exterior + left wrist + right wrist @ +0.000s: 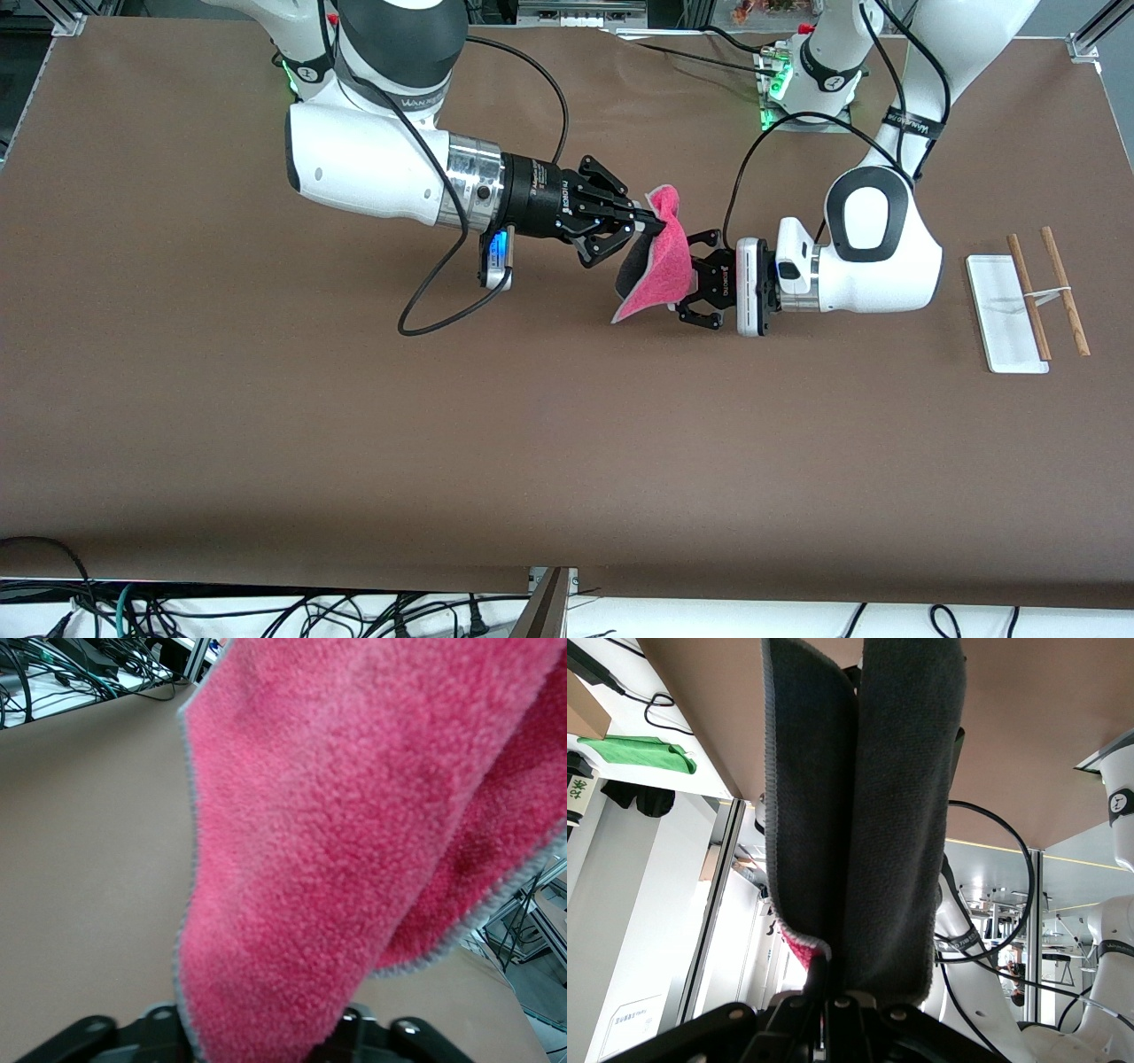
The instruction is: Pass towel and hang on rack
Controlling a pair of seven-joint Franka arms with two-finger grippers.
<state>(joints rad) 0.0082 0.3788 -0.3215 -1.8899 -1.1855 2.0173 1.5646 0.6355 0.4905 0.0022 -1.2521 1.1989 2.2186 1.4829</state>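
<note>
The pink-red towel [660,266] hangs in the air over the middle of the table. My right gripper [651,221] is shut on its upper corner; in the right wrist view the towel [859,797] shows its grey back, pinched in the closed gripper [828,970]. My left gripper [698,282] is level with the towel's lower half, its jaws spread wide, and the cloth covers the gap between them. The towel [337,842] fills the left wrist view over the open gripper [257,1041]. The rack [1032,297] stands at the left arm's end of the table.
The rack has a white base [1001,328] and two brown rods [1063,288]. A black cable [443,292] loops down from the right arm onto the brown table [354,443]. More cables lie past the table's front edge.
</note>
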